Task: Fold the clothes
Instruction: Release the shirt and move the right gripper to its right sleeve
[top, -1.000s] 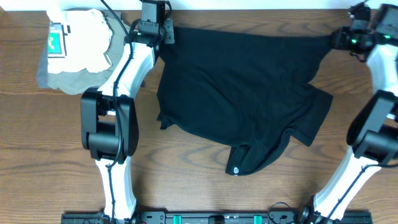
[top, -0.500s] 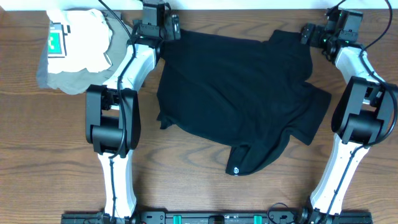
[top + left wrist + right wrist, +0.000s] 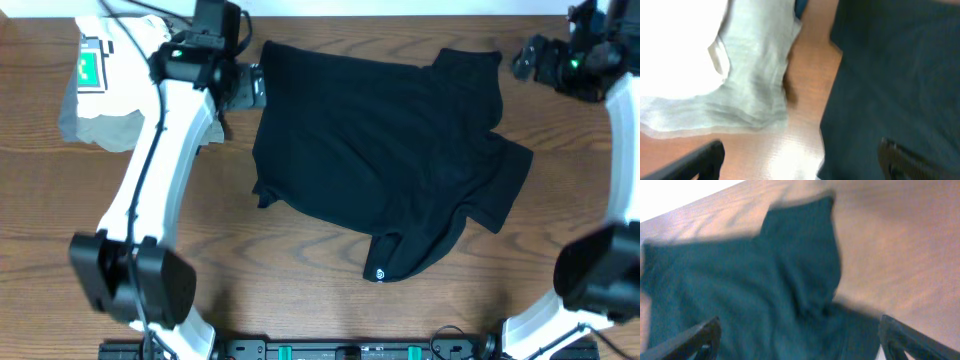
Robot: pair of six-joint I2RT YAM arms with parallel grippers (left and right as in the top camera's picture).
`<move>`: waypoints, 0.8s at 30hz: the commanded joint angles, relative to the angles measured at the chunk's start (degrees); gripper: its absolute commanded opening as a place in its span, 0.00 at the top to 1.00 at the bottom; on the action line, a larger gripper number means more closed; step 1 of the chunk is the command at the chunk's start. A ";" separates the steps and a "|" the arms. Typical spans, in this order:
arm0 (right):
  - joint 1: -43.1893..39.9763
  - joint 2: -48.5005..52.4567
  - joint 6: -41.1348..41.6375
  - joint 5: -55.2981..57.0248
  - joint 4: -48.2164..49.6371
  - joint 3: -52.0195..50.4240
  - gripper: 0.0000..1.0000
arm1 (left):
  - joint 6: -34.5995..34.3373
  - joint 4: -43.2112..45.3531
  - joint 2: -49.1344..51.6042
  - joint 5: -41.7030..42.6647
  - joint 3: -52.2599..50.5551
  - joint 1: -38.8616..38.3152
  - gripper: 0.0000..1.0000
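The clothes, a black T-shirt [image 3: 380, 150], lie spread on the wooden table, their lower part rumpled and a small white logo [image 3: 378, 273] showing near the bottom. My left gripper [image 3: 250, 86] hovers at the shirt's upper left edge, open and empty. In the left wrist view that gripper [image 3: 802, 167] straddles the shirt's edge [image 3: 890, 75] and bare wood. My right gripper [image 3: 527, 61] is just right of the shirt's upper right corner, open. In the right wrist view the gripper [image 3: 800, 345] stands wide above the shirt [image 3: 765, 290], holding nothing.
A cream garment with a green tag [image 3: 125, 55] lies on a grey garment [image 3: 110, 128] at the back left, close to my left arm. In the left wrist view the grey cloth [image 3: 755, 90] lies left of the shirt. The table's far edge [image 3: 400, 14] runs just behind the shirt.
Both grippers have opened and let go of the shirt's top edge. The stretched right corner has settled back leftward. The left gripper rose and drew back left, the right gripper rose.
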 commanded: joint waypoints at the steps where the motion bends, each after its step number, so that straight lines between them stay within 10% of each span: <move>1: 1.40 0.74 -0.11 -1.81 -8.90 -0.87 0.06 | -4.92 -6.71 0.09 -0.22 0.09 -0.48 0.02; 10: 5.20 0.74 3.50 4.52 -14.88 -14.73 0.07 | -5.55 -12.39 0.11 -0.28 -0.31 -0.42 0.02; 24: 6.19 0.76 4.96 5.38 9.68 -38.97 0.12 | -5.57 -7.63 0.11 -0.26 -0.31 -0.44 0.02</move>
